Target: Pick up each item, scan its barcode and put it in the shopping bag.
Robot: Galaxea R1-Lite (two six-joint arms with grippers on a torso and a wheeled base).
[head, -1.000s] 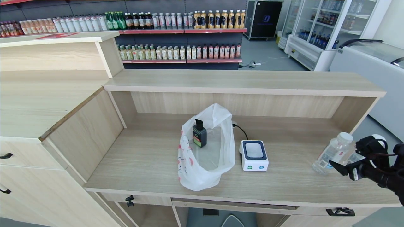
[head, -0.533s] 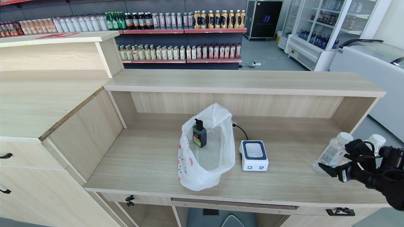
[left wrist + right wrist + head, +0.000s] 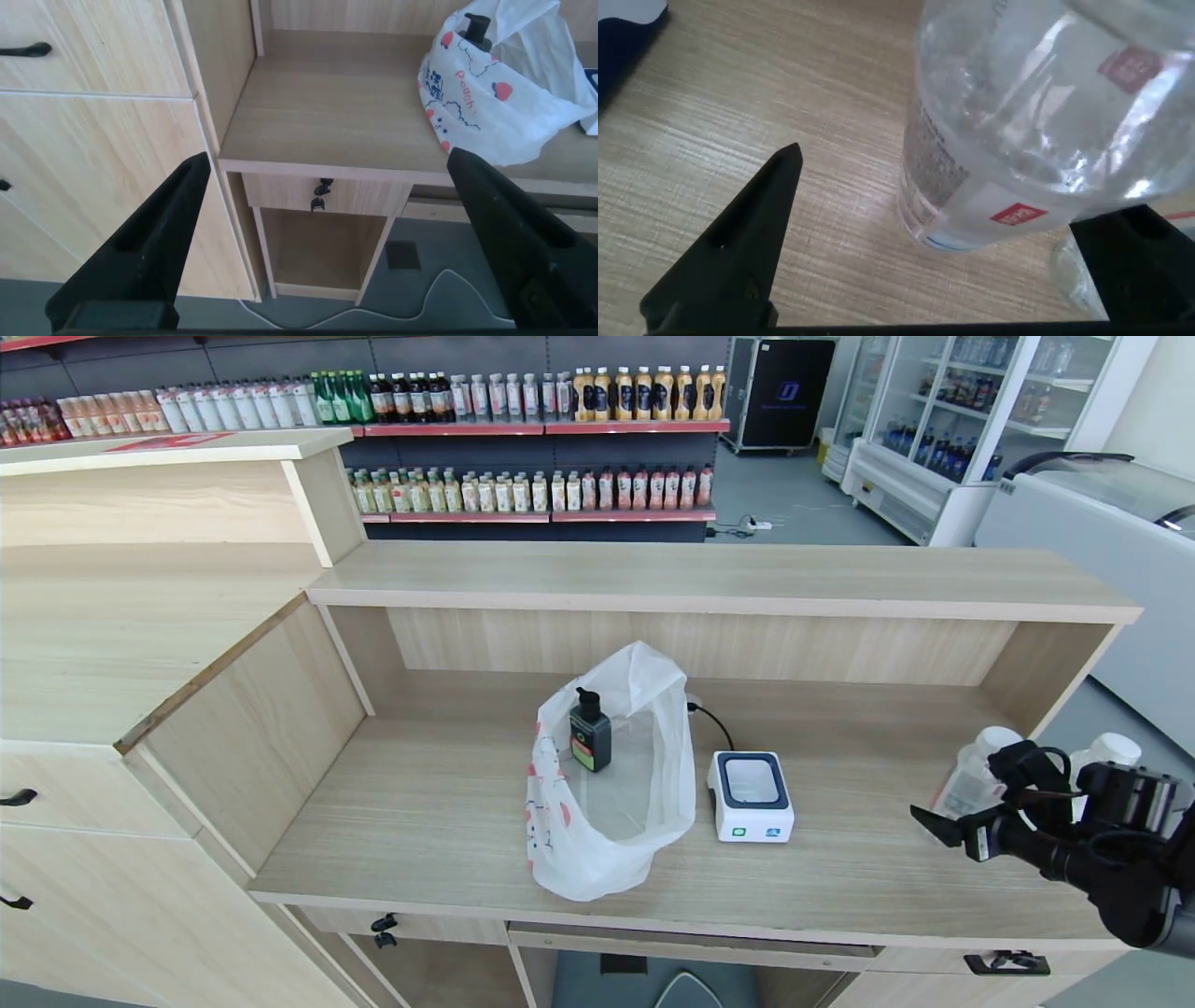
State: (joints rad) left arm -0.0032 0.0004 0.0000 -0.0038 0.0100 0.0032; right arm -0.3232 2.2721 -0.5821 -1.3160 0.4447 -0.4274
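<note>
1. While the right gripper [image 3: 957, 201] straddles the clear water bottle [image 3: 1018, 121] at the right end of the counter [image 3: 840, 868], its jaws stand wide and grip nothing. The bottle stands upright.
2. Risk, my read: a finger nudges it before closing, and it topples into the second bottle [image 3: 1111, 751] just beside.
3. The slick round wall could twist in the grip, turning the barcode away from the scanner [image 3: 750, 795].
4. Left gripper [image 3: 329, 161] gapes empty, high by the counter's left front. Shopping bag [image 3: 607, 821] sits mid-counter.

White bag [image 3: 579, 845] with red hearts, black bottle [image 3: 590, 737] with green-and-red label, white scanner [image 3: 752, 800] with dark-blue top, clear bottle [image 3: 963, 782] with white cap, pale wood-grain counter [image 3: 439, 821].
</note>
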